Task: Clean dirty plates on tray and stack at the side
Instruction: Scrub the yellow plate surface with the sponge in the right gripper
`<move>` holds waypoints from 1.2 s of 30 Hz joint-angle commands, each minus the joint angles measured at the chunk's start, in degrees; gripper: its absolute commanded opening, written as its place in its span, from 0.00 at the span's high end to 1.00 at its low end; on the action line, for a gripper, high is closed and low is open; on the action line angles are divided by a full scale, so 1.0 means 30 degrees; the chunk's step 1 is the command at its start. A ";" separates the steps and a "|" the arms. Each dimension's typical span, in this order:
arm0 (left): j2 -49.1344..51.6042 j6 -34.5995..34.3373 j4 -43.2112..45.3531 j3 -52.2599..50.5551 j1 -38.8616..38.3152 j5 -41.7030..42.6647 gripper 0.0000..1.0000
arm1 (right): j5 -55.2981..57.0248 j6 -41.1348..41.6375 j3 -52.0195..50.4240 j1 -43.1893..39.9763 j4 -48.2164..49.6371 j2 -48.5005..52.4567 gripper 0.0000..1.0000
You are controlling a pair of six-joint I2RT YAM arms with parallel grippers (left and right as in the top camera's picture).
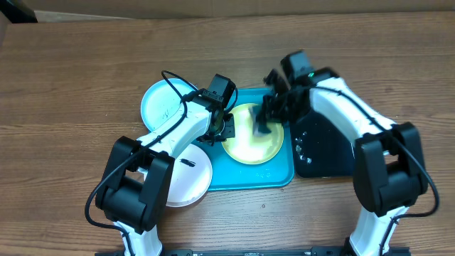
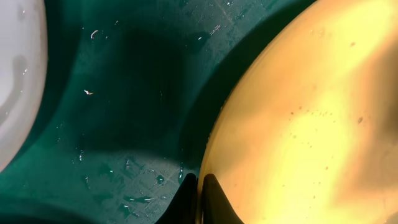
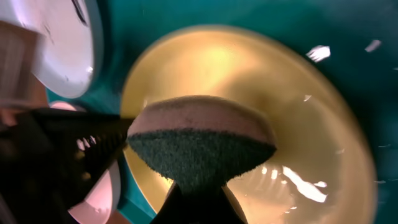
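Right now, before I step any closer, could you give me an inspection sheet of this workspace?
Surface: wooden table, bare wood around the work.
Job's things: yellow-green plate on the turquoise tray, which carries water droplets; light blue plate, smeared, by the tray's far left corner; white plate, one dark mark, by its near left side.
Clutter: black tray right of the turquoise tray, partly under the right arm.
Grippers: left tool shut on the yellow-green plate's rim; right tool shut on a sponge over that plate.
Cables: black cable loops along the left arm.
Surroundings: pale strip past the far edge, unclear.
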 commanded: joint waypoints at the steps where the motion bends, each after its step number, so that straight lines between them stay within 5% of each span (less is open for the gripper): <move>1: 0.0262 0.0080 0.0029 -0.0124 -0.0124 -0.0204 0.96 | 0.1362 -0.0583 0.0758 -0.0270 -0.0423 -0.0954 0.96; 11: 0.0262 0.0087 0.0066 -0.0124 -0.0124 -0.0204 0.96 | 0.6448 -0.0576 -0.2171 0.1464 0.2302 -0.0772 0.96; 21: 0.0262 0.0087 0.0051 -0.0124 -0.0124 -0.0204 0.96 | 0.6834 0.0313 -0.4699 0.1902 0.5588 -0.0714 0.96; 32: 0.0262 0.0087 0.0051 -0.0124 -0.0124 -0.0211 0.96 | -0.2412 -0.0576 -0.4590 0.1632 0.6623 -0.0721 0.96; 36: 0.0262 0.0087 -0.0073 -0.0124 -0.0124 -0.0211 0.96 | -0.1705 -0.0583 -0.3257 0.1443 0.6011 -0.0845 0.96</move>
